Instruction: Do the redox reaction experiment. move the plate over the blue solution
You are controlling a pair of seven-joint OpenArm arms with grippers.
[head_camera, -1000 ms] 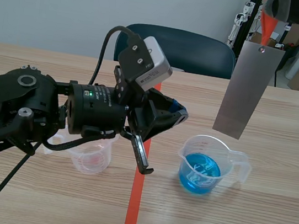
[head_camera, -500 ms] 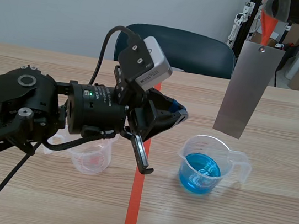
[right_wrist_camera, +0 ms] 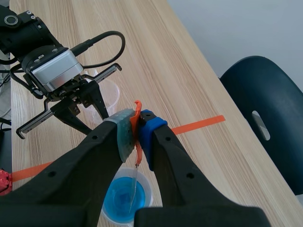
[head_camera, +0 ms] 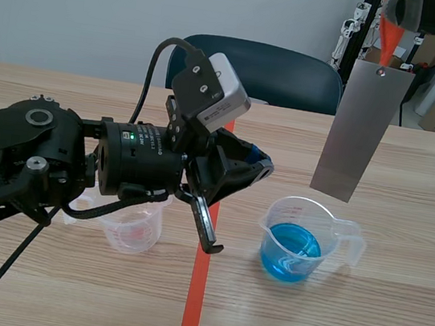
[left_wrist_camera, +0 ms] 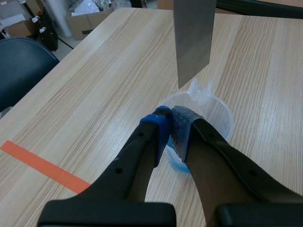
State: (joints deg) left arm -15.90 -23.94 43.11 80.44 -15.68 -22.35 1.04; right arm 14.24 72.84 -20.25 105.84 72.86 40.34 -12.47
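Your right claw [right_wrist_camera: 136, 127], raised high, pinches the orange tab [right_wrist_camera: 138, 118] from which the plate [head_camera: 357, 130] hangs. The grey plate is in the air, slightly tilted, with its lower edge above the rim of the beaker [head_camera: 300, 239] on the side toward the table's far edge. From the right wrist, the plate shows edge-on, pointing down at the blue solution [right_wrist_camera: 124, 196].

The beaker stands just right of the tape line [head_camera: 195, 306], nearer the table's [head_camera: 406, 319] near edge than its far one. Your left claw [head_camera: 249, 167], pressed together on nothing, hovers beside the beaker, above the tape line. An empty cup [head_camera: 131, 232] sits under that arm.

The carry looks all but finished, since the plate is roughly over the solution but not yet in it. Next, centre the lower edge over the liquid and go straight down. The plate hangs loose from the tab, so a quick move may swing it into the rim.
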